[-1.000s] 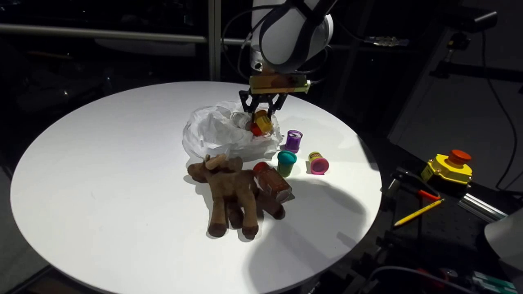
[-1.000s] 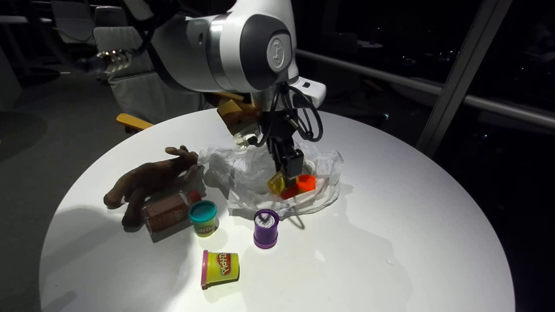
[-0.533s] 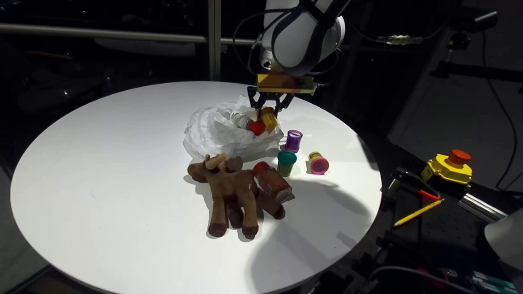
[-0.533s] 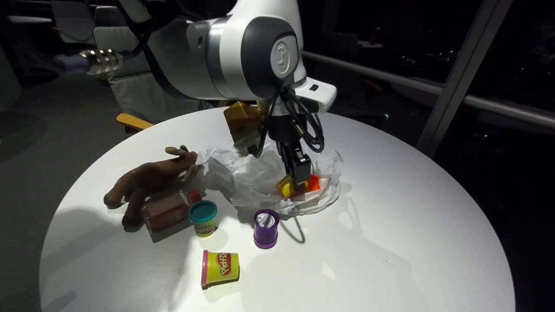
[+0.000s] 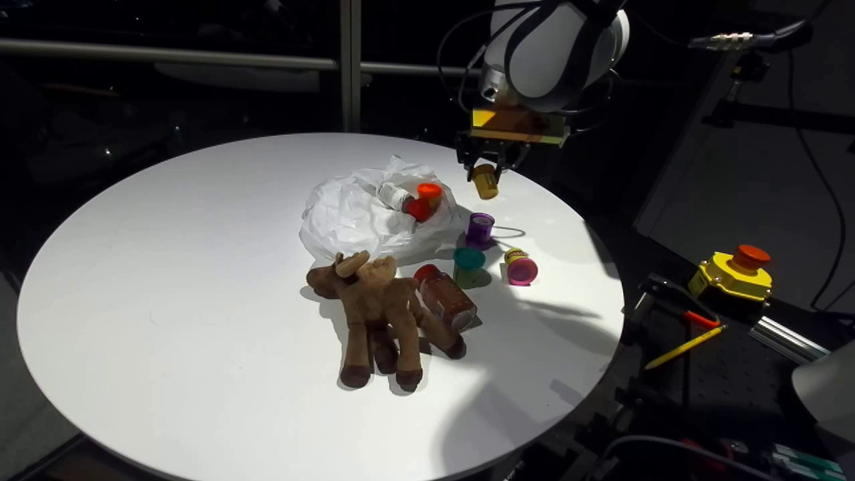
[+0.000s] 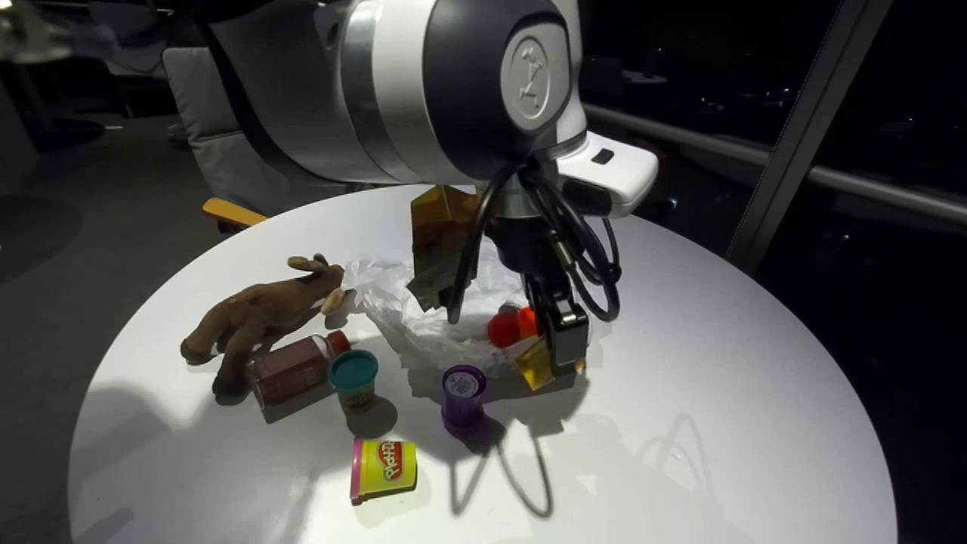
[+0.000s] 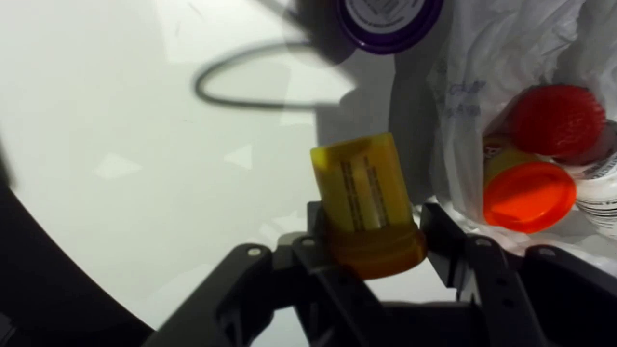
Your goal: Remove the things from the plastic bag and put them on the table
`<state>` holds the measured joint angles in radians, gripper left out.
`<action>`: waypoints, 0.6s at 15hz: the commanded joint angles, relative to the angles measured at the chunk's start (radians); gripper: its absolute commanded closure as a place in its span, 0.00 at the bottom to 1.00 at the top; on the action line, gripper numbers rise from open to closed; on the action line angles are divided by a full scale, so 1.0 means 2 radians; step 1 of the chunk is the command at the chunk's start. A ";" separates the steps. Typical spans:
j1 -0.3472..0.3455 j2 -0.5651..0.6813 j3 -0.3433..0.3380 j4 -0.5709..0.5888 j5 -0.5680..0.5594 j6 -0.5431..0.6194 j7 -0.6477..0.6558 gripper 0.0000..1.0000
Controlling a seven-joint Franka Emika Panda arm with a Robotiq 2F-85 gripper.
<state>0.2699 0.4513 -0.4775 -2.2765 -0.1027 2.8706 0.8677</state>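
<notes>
1. Gripper: I have the black two-finger gripper (image 7: 370, 225) clamped on a yellow plastic tub (image 7: 359, 188), its amber lid end between the jaws and its body tilted.
2. Load position: the tub hangs above the round white table (image 5: 200, 300), just outside the crumpled white plastic bag (image 5: 340, 220).
3. Bag contents: in the wrist view I read an orange-lidded tub (image 7: 528, 197), a round red cap (image 7: 556, 120) and a white bottle with a printed label (image 7: 597, 205). I cannot tell whether cap and bottle are joined.
4. Nearest obstacle: a purple plastic tub (image 5: 479, 230) stands just beside the bag, near the load.
5. Other obstacles: a teal-lidded tub (image 6: 355, 378) stands upright beside a red-capped clear bottle (image 6: 293, 370) lying down. A pink-lidded yellow tub (image 6: 389, 467) lies on its side, apart from both.
6. A brown plush animal (image 5: 374, 300) lies next to that clear bottle, head toward the bag.
7. Obstructed sight: in an exterior view, an amber box (image 6: 446, 234) on the wrist hides part of the bag.
8. Off the table: a yellow box with a red button (image 5: 728, 275) and a yellow pencil (image 5: 685, 347).
</notes>
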 commanded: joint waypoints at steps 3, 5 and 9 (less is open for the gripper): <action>-0.062 0.046 0.048 0.021 0.036 0.026 -0.010 0.73; -0.082 0.066 0.068 0.035 0.057 0.029 -0.016 0.73; -0.057 0.049 0.042 0.025 0.059 0.047 -0.006 0.08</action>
<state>0.1208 0.5878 -0.3596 -2.2191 -0.0029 2.9289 0.8600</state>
